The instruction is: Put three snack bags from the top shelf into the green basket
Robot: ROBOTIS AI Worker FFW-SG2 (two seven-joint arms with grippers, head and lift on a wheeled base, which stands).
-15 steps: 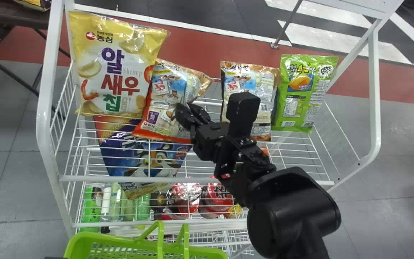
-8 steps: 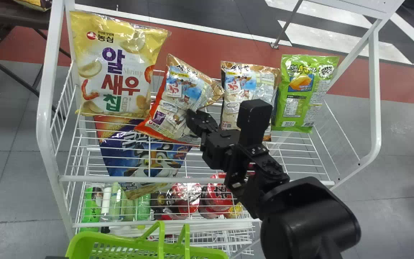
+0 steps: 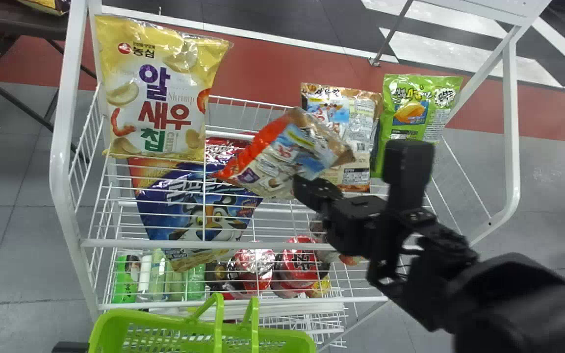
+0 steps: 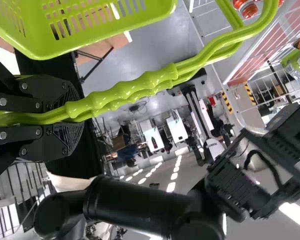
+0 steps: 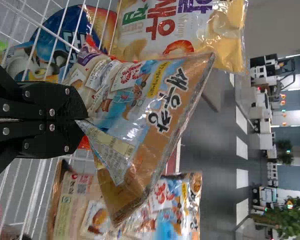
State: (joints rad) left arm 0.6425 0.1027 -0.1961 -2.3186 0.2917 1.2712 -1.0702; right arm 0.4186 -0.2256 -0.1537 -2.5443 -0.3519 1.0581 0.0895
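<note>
My right gripper is at the middle of the top shelf, pinching an orange-and-brown snack bag that hangs tilted. In the right wrist view the right gripper is shut on that bag's edge. A yellow shrimp chip bag, another brown bag and a green bag stand on the shelf. The green basket is at the bottom edge; in the left wrist view, my left gripper is closed around its handles.
A blue cereal bag lies beneath the shelf wires at left. Cups and bottles stand on a lower shelf. White frame posts rise at both sides of the rack.
The right gripper has moved right and toward the front with the orange-and-brown bag, which has come away from its place beside the yellow bag and tilted. The basket has shifted very slightly.
</note>
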